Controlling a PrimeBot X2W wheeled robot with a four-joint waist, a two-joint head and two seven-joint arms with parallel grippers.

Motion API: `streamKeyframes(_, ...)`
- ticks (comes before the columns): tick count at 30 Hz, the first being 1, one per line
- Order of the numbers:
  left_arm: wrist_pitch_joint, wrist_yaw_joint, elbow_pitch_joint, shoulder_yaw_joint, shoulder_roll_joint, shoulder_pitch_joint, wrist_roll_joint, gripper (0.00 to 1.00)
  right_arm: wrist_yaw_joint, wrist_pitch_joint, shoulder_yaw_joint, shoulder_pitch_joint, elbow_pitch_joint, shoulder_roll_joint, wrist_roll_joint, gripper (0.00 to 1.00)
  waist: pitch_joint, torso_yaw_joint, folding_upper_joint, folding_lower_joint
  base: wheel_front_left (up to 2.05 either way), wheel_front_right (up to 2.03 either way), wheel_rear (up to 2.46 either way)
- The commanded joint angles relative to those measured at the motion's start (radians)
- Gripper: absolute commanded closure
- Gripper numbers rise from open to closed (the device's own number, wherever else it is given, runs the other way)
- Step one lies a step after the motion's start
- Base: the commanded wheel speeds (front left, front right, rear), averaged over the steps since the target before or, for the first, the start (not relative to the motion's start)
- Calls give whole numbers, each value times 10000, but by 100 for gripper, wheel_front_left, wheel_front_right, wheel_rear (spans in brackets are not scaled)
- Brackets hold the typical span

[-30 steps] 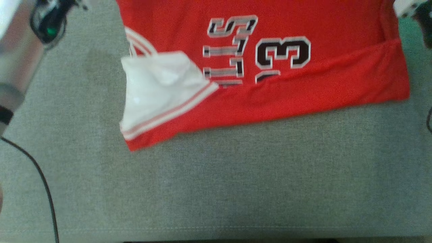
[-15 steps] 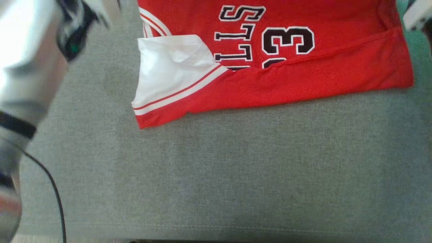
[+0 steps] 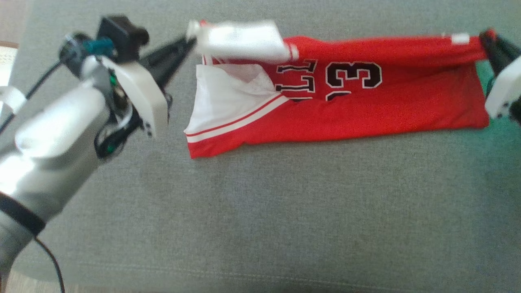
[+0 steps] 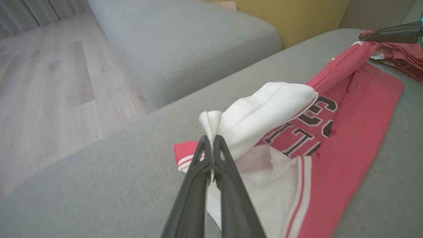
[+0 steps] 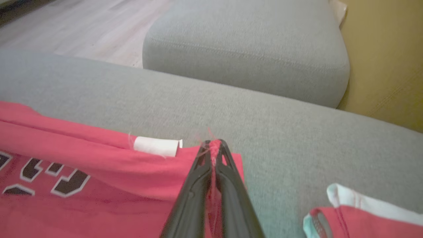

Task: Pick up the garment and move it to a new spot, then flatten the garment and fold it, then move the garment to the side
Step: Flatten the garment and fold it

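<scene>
Red jersey (image 3: 366, 110), white trim, lies upper centre of head view on grey sofa cushion (image 3: 285, 211). A lengthwise fold seems under way; the move aside is not yet done. Left gripper (image 3: 190, 40) is clamped on the white corner, right gripper (image 3: 486, 37) on the red corner. Legible: "LL", "3". White tag (image 5: 155, 146) unreadable.

We see 1 grey seat (image 3: 260, 211), 1 more grey cushion (image 5: 244, 49) beyond it, pale wood floor (image 4: 43, 82), a yellow surface (image 5: 383, 66) beside that cushion, grey curtains (image 4: 33, 13).
</scene>
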Motion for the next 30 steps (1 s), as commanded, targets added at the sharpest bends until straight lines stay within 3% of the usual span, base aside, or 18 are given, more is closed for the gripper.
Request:
streamKeyframes(1, 273, 15, -434, 257, 591, -98, -330, 100, -9, 152, 302, 322, -436, -513, 260, 100, -254, 112, -1, 1, 0, 0, 0)
streamKeyframes(13, 1587, 14, -1677, -230, 1231, 945, -711, 100, -9, 1420, 2042, 779, -1550, -1652, 1247, 100, -571, 52, -1, 1, 0, 0, 0)
streamKeyframes(26, 1731, 14, -823, -287, 756, 1616, -359, 100, -9, 2613, 3041, 754, -2134, -2028, 2324, 100, -497, -208, -1, 1, 0, 0, 0)
streamKeyframes(27, 1728, 14, -713, -289, 690, 1654, -354, 100, -9, 2601, 3059, 726, -2119, -2020, 2357, 57, -505, -223, -1, 1, 0, 0, 0)
streamKeyframes(28, 1699, 14, -609, -290, 628, 1679, -328, 100, -9, 2618, 3050, 717, -2051, -1992, 2433, 0, -522, -239, -1, 1, 0, 0, 0)
streamKeyframes(29, 1653, 14, -499, -291, 574, 1702, -285, 51, -9, 2677, 3054, 720, -2002, -1952, 2534, 0, -550, -255, -1, 1, 0, 0, 0)
streamKeyframes(30, 1601, 14, -378, -292, 523, 1735, -248, 15, -9, 2705, 3057, 724, -1985, -1907, 2636, 0, -607, -274, -1, 1, 0, 0, 0)
